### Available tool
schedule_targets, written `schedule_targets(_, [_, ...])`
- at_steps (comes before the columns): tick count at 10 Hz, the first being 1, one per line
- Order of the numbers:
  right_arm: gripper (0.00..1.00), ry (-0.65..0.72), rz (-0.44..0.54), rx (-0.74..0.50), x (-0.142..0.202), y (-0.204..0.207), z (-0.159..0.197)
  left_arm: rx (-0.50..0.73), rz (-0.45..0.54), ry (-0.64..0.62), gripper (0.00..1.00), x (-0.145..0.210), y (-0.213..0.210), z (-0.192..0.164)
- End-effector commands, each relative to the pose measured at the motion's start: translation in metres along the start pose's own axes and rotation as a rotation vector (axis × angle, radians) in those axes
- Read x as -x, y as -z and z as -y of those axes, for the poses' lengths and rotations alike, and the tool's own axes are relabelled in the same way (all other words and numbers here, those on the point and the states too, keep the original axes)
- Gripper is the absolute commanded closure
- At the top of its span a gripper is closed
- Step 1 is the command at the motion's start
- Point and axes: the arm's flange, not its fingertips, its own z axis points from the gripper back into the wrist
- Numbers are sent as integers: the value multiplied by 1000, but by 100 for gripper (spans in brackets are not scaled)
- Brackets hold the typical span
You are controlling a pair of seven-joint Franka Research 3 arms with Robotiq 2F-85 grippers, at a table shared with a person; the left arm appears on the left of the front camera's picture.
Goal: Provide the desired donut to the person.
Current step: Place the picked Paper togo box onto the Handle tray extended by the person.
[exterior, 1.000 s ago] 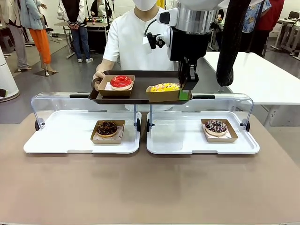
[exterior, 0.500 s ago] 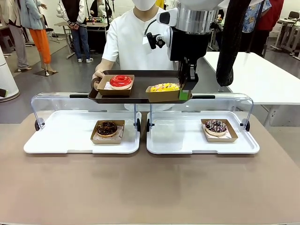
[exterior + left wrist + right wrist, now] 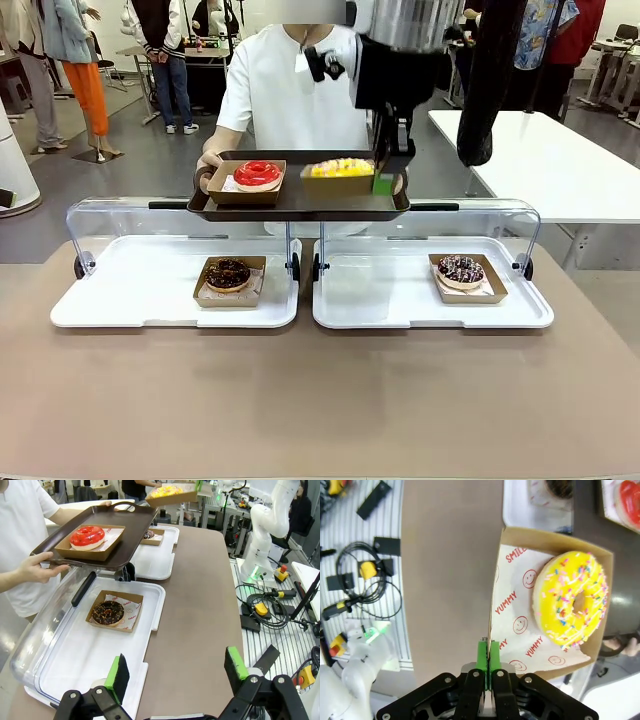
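Note:
A yellow sprinkled donut (image 3: pixel 340 167) (image 3: pixel 572 597) lies in a cardboard box (image 3: pixel 520 605). My right gripper (image 3: pixel 385 172) (image 3: pixel 486 655) is shut on the box's side wall and holds it over the right part of a dark brown tray (image 3: pixel 300 205). Whether the box touches the tray I cannot tell. The person (image 3: pixel 295 80) in a white shirt holds that tray with both hands; a red donut (image 3: pixel 257 173) (image 3: pixel 87 536) in its own box sits on the tray's left part. My left gripper (image 3: pixel 176 667) hangs open above the table's left end with nothing between its fingers.
Two white trays (image 3: pixel 120 300) (image 3: pixel 400 300) with raised clear lids stand side by side on the brown table, each holding a chocolate donut (image 3: pixel 228 273) (image 3: pixel 460 269) in a box. The table's near half is bare. Another white table (image 3: pixel 540 160) stands at the far right.
My right gripper has carried the yellow donut's box up and a little left, from the tray's front edge to farther in over the tray. The left gripper has stayed open.

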Motion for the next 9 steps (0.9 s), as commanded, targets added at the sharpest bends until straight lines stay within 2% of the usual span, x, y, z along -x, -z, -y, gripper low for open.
schedule_targets(1, [98, -1, 6, 75, -7, -13, 19, -6, 17, 8, 0, -1, 0, 2])
schedule_targets(3, [98, 24, 11, 86, -7, -8, 59, -6, 17, 8, 0, -1, 0, 2])
schedule_targets(6, [98, 45, 32, 31, 3, 11, 109, -6, 17, 8, 0, -1, 0, 2])
schedule_targets(9, [98, 27, 49, -9, 14, 31, 140, -6, 17, 8, 0, -1, 0, 2])
